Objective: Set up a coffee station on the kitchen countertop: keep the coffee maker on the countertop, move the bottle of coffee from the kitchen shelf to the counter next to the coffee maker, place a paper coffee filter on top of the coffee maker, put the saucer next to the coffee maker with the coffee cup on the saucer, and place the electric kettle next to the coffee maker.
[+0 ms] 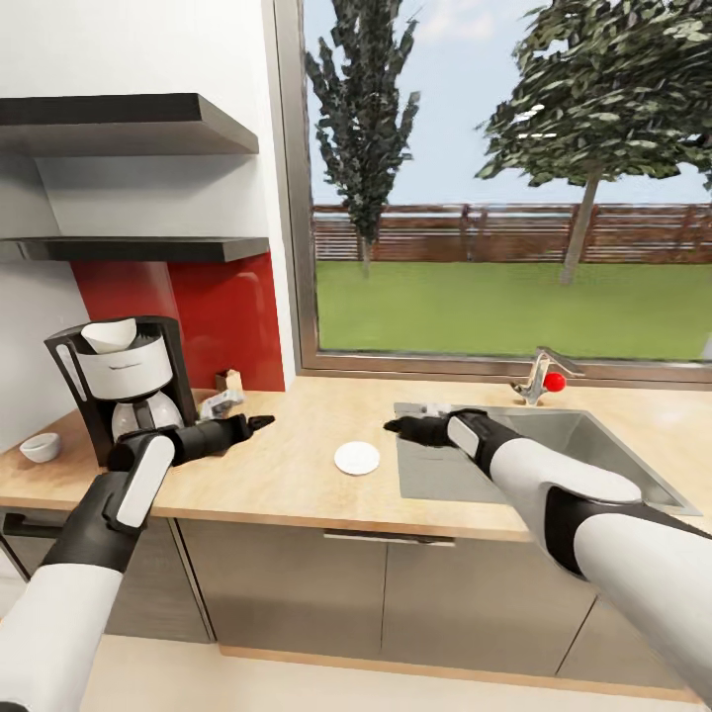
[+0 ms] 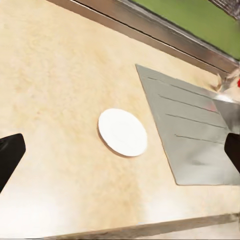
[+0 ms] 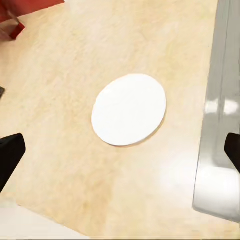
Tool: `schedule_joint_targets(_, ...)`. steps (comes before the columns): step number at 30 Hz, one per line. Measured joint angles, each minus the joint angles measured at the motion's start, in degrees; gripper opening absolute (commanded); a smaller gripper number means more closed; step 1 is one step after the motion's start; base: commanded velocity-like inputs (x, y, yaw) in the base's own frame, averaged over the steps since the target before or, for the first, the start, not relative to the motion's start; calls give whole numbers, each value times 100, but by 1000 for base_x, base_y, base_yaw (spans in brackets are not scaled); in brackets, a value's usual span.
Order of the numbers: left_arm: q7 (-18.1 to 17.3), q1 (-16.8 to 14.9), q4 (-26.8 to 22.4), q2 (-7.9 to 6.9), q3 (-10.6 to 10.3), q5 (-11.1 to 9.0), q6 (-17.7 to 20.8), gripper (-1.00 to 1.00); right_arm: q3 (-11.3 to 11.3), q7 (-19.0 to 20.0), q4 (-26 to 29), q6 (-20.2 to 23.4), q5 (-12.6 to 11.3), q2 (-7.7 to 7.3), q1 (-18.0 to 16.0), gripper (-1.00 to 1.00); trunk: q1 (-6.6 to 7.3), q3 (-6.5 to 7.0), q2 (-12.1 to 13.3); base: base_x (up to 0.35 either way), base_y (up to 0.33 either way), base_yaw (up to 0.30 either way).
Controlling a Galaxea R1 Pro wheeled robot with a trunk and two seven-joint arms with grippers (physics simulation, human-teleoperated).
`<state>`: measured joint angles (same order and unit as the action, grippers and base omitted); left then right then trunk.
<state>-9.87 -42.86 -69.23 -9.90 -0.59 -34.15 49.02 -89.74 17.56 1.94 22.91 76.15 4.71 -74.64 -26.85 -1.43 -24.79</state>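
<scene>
The black and white coffee maker stands at the countertop's left end with a white paper filter sitting in its top. A small white cup rests on the counter just left of it. The white saucer lies flat near the counter's front edge, left of the sink; it is also seen as a disc in both wrist views. My left gripper hovers open to the saucer's left, fingertips wide apart. My right gripper hovers open just right of the saucer, fingertips spread.
A steel sink with a faucet fills the counter's right half. Small items lie by the red backsplash right of the coffee maker. Two dark shelves hang above the left end. A large window runs behind the counter.
</scene>
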Motion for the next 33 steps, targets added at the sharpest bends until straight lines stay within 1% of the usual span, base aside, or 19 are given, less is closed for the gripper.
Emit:
schedule_joint_targets(1, -8, -142, 235, -29, 7, -242, 135, 100, -203, 449, 3, 376, 9, -169, -10, 100, 0, 0, 0, 0, 0, 0)
schedule_joint_targets(2, -8, -203, 339, -36, 8, -320, 202, 100, -260, 695, 3, 512, 12, -285, -13, 100, 0, 0, 0, 0, 0, 0)
schedule_joint_targets(4, -7, -251, 427, -27, 9, -372, 277, 100, -293, 923, 4, 596, 13, -417, -14, 100, 0, 0, 0, 0, 0, 0)
schedule_joint_targets(5, -1, -287, 489, -12, 7, -403, 365, 100, -301, 1141, 9, 650, 21, -562, -12, 100, 0, 0, 0, 0, 0, 0)
schedule_joint_targets(6, 1, -303, 515, -5, 6, -414, 407, 100, -312, 1238, 5, 672, 19, -634, -10, 100, 0, 0, 0, 0, 0, 0)
schedule_joint_targets(7, 6, -332, 570, 6, 9, -441, 507, 100, -318, 1479, -6, 706, 28, -784, 1, 100, 0, 0, 0, 0, 0, 0)
schedule_joint_targets(8, 5, -340, 586, 7, 11, -451, 532, 100, -328, 1565, -10, 717, 25, -824, 5, 100, 0, 0, 0, 0, 0, 0)
schedule_joint_targets(10, 8, -355, 622, 8, 20, -499, 585, 100, -336, 1904, -23, 733, 34, -903, 15, 100, 0, 0, 0, 0, 0, 0)
schedule_joint_targets(11, 10, -360, 665, 9, 24, -562, 609, 100, -338, 2241, -28, 740, 46, -929, 22, 100, 0, 0, 0, 0, 0, 0)
schedule_joint_targets(13, 11, -350, 696, 5, 26, -624, 620, 100, -331, 2388, -29, 743, 63, -928, 24, 100, 0, 0, 0, 0, 0, 0)
schedule_joint_targets(14, 13, -321, 714, -10, 27, -726, 654, 100, -325, 2481, -28, 752, 77, -918, 26, 100, 0, 0, 0, 0, 0, 0)
schedule_joint_targets(17, 11, -303, 675, -53, 46, -892, 770, 100, -317, 2504, -17, 769, 83, -908, 32, 100, 0, 0, 0, 0, 0, 0)
schedule_joint_targets(18, 10, -299, 662, -66, 48, -987, 787, 100, -313, 2505, -17, 776, 84, -906, 42, 100, 0, 0, 0, 0, 0, 0)
schedule_joint_targets(19, 10, -298, 659, -69, 49, -1017, 789, 100, -313, 2506, -18, 785, 84, -906, 48, 100, 0, 0, 0, 0, 0, 0)
schedule_joint_targets(21, 9, -296, 669, -74, 50, -1102, 794, 100, -308, 2503, -21, 939, 84, -901, 78, 100, 0, 0, -1, 64, 0, 0)
schedule_joint_targets(24, 14, -296, 709, -64, 57, -1126, 796, 100, -308, 2477, -19, 1153, 79, -849, 130, 100, 3, -1, -1, 226, 0, 0)
schedule_joint_targets(26, 16, -291, 720, -57, 62, -1129, 795, 100, -306, 2398, -15, 1198, 79, -798, 177, 100, 3, -1, -1, 291, 0, 0)
schedule_joint_targets(29, 19, -285, 731, -39, 65, -1131, 795, 100, -305, 1985, -8, 1229, 76, -731, 234, 100, 3, -1, -1, 311, 0, 0)
schedule_joint_targets(33, 157, -283, 735, -15, 67, -1131, 789, 100, -319, 921, -32, 1246, 60, -655, 259, 100, 1, -1, 0, 148, 0, 0)
